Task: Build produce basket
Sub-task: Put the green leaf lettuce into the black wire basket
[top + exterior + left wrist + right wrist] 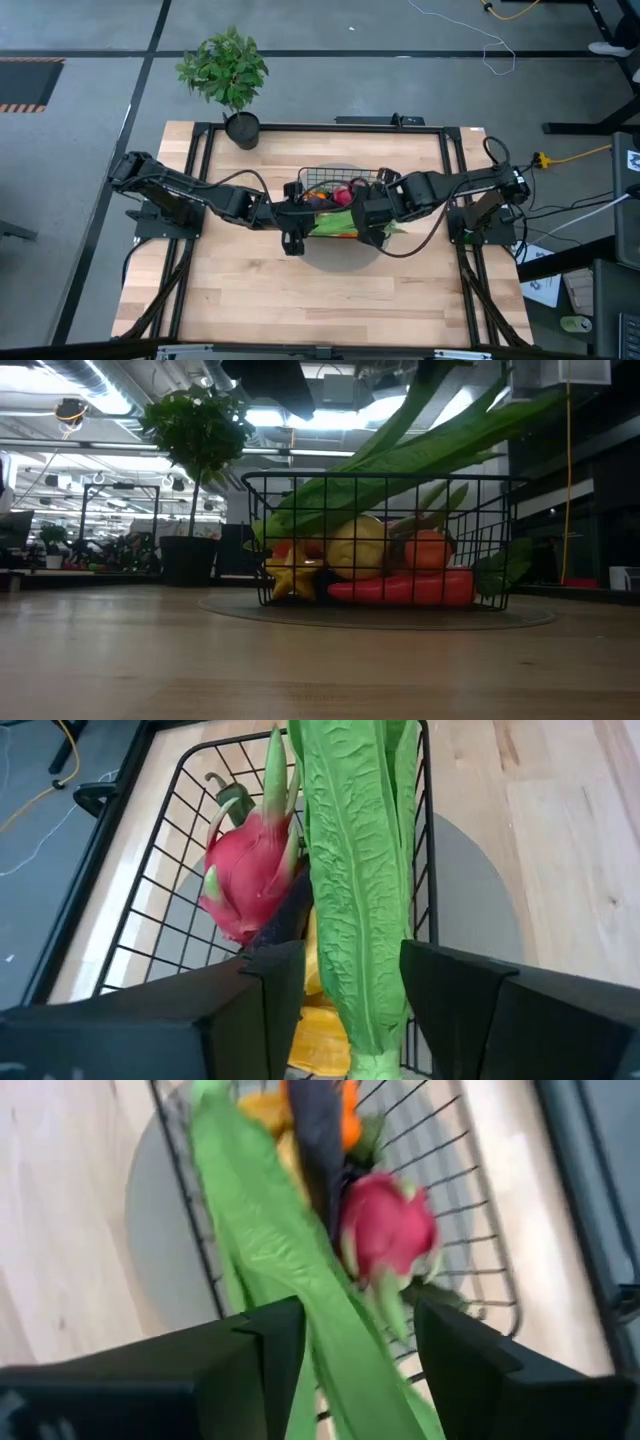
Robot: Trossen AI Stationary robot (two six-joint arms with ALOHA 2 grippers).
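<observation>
The black wire basket (380, 478) stands on a grey round mat (470, 890) at mid-table. It holds a pink dragon fruit (250, 880), yellow fruits (355, 548), a tangerine (428, 548) and a red-orange long vegetable (400, 588). The long green bundle (400, 450) slants up out of the basket toward the right. My right gripper (345, 1320) is shut on it above the basket's right part (372, 232). My left gripper (352, 965) hangs open over the basket's left part (292, 238). Its fingers stand on either side of the bundle's pale base end (375, 1060), and yellow fruit shows in the gap beside it. My right gripper pinches the green bundle between its two fingers, toward the leafy end (330, 1350). It comes steeply from above, with the fingers across the bundle. The leafy end is lifted above the basket's rim (520, 415). The base end stays low inside the basket at its left (270, 530).
A leafy potted plant (228, 75) stands at the table's far left corner. Black frame rails (195, 180) run along the table's left, right and far sides. Bare wood (320, 300) stretches between the basket and the near edge.
</observation>
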